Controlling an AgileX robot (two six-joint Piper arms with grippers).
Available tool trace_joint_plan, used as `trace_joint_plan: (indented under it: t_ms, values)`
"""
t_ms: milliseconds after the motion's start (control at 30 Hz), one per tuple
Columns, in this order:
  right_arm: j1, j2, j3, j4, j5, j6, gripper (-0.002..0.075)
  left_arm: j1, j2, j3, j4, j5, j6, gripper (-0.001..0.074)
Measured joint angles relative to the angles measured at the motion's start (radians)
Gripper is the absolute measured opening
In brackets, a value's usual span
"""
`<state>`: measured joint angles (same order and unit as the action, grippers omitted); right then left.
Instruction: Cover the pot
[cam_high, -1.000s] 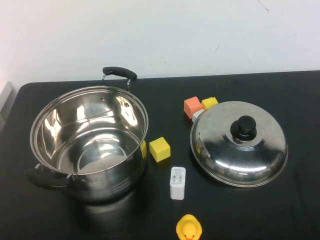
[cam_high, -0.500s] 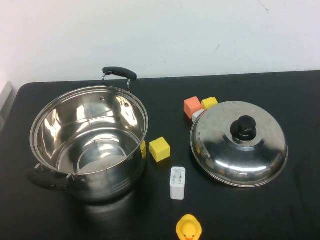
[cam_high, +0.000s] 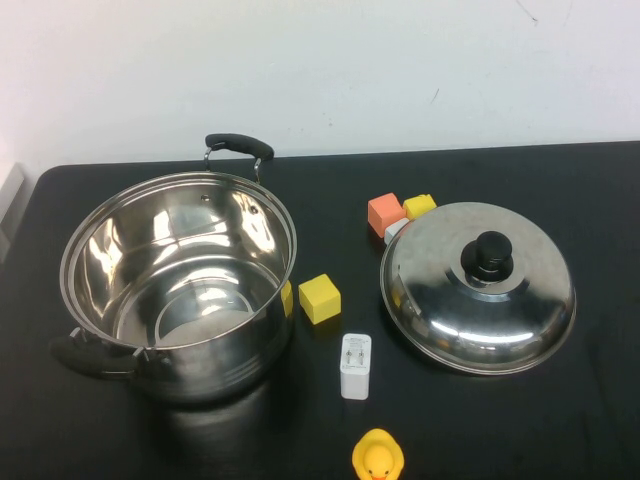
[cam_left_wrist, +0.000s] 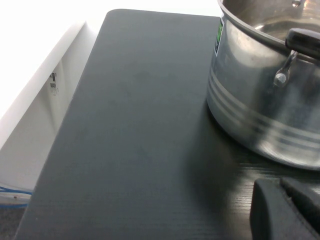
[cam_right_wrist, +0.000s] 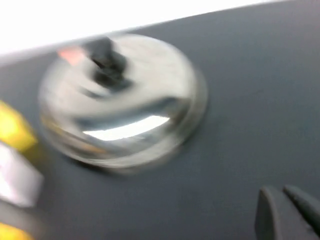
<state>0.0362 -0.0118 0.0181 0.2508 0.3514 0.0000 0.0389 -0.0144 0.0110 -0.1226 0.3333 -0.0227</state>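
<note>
- I see the pot (cam_high: 178, 285) uncovered near the tabletop's (cam_high: 560, 410) left edge, one handle toward the back edge, one toward the front.
- The lid (cam_high: 478, 285) lies knob-up right of centre, apart from the pot; between them sit a yellow cube (cam_high: 319, 298) and a white charger (cam_high: 355, 366).
- Black tabletop, white wall behind.
- Left end effector (cam_left_wrist: 285, 210) hovers beside the pot, right end effector (cam_right_wrist: 287, 212) near the lid; I cannot tell how far either is open.
</note>
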Motion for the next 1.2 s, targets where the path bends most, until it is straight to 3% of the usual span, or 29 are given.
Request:
trace_joint_plan:
  t_ms: [100,233,400,667,900,1200]
  values:
    - [0.0,0.0,0.008,0.316,0.0,0.094,-0.0002,0.0,0.0,0.0,0.0,0.0,0.0,-0.0002]
    - [0.0,0.0,0.008,0.545,-0.004,0.083,-0.0002,0.0,0.0,0.0,0.0,0.0,0.0,-0.0002]
    - [0.0,0.0,0.008,0.556,-0.014,-0.124,-0.0002,0.0,0.0,0.0,0.0,0.0,0.0,-0.0002]
    - [0.0,0.0,0.008,0.566,-0.01,-0.303,-0.0002,0.0,0.0,0.0,0.0,0.0,0.0,-0.0002]
    - [0.0,0.008,-0.158,0.603,0.132,-0.701,-0.0002,0.0,0.0,0.0,0.0,0.0,0.0,-0.0002]
    - [0.0,0.35,-0.343,0.558,0.069,-0.91,-0.0002,0.0,0.0,0.0,0.0,0.0,0.0,-0.0002]
